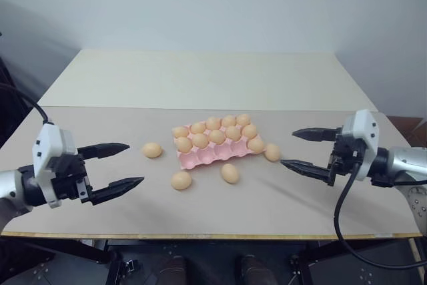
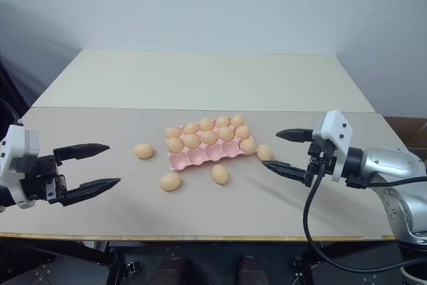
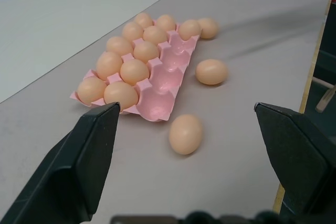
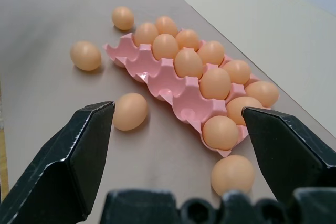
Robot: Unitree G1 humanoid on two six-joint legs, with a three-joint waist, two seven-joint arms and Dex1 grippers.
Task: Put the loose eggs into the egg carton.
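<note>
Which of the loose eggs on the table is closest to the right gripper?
The loose egg lying against the egg carton's right-hand end, just ahead of the right gripper; the other three lie in front of or left of the carton.

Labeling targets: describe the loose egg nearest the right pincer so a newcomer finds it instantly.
Start at the pink egg carton mid-table. Go to its corner on the robot's right, toward the right pincer. The loose egg lies there against the tray's edge; the other three loose eggs lie clear of the tray.
</note>
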